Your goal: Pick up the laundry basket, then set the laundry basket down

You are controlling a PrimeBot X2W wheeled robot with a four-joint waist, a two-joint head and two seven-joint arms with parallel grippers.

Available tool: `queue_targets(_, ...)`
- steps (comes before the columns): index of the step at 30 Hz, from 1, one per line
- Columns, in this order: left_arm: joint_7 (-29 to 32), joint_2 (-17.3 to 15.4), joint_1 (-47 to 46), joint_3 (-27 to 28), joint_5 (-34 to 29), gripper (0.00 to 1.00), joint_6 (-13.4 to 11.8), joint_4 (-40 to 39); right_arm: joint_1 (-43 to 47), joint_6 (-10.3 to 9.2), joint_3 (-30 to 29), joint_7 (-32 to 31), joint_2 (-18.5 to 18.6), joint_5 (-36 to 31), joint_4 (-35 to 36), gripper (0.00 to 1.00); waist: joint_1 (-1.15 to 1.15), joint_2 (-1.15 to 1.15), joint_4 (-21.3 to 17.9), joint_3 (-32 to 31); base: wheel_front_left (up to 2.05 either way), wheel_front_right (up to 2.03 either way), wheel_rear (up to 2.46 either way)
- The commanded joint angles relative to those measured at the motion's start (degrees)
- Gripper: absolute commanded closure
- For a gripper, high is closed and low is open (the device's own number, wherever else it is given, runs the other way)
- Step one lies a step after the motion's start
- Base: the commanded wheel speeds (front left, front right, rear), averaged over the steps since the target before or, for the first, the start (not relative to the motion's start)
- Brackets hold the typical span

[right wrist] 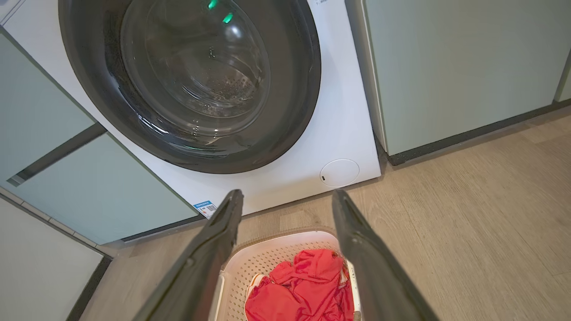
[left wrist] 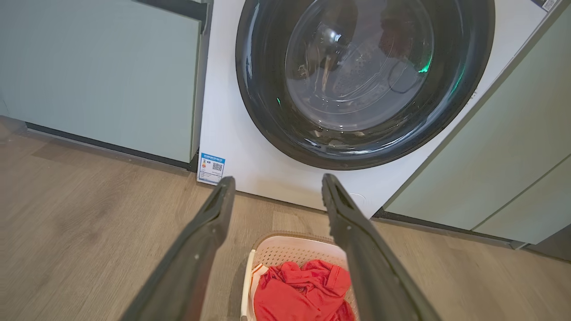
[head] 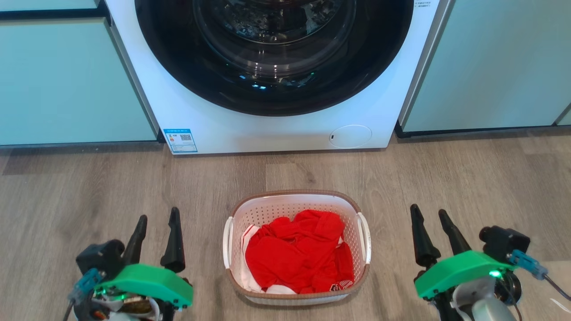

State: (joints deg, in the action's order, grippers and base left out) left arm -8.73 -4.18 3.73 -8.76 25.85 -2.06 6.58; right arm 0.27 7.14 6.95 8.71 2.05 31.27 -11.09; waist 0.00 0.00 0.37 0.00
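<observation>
While both my jaws stand wide open and hold nothing, my left gripper (head: 158, 215) and right gripper (head: 428, 210) flank the laundry basket (head: 295, 194), which sits on the wood floor (head: 89, 187) between them, short of the washing machine (head: 276, 131) and touching neither gripper. Risk: one side arriving first could shove the light basket askew, or an uneven lift by its thin white handles (head: 228, 243) could tip it and spill the red clothes (head: 299, 256). Mouth up; long axis seems to run from left to right, handles left and right.
</observation>
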Motion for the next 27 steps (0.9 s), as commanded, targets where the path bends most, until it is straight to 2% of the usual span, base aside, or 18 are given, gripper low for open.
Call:
queue_targets(1,-1.04,-0.95,-0.81,0.91,-2.37,0.0,-0.4,-2.3,-2.45,0.26,1.25,1.05,0.59,-2.19,2.54,0.0,0.0,0.0,0.01,-0.02,0.0,0.0,0.0)
queue_targets(13,-3.05,-0.84,0.41,0.19,-10.14,0.0,-1.1,-3.01,-2.28,0.3,2.68,3.07,0.68,-10.06,3.43,0.0,0.0,0.0,0.04,-0.15,0.0,0.0,0.0)
queue_targets(27,-5.24,-0.16,1.73,0.14,-18.38,0.0,-0.82,-3.86,-2.05,0.34,4.36,5.26,0.78,-18.59,4.23,0.0,0.0,0.0,0.17,-0.23,0.0,0.0,0.0)
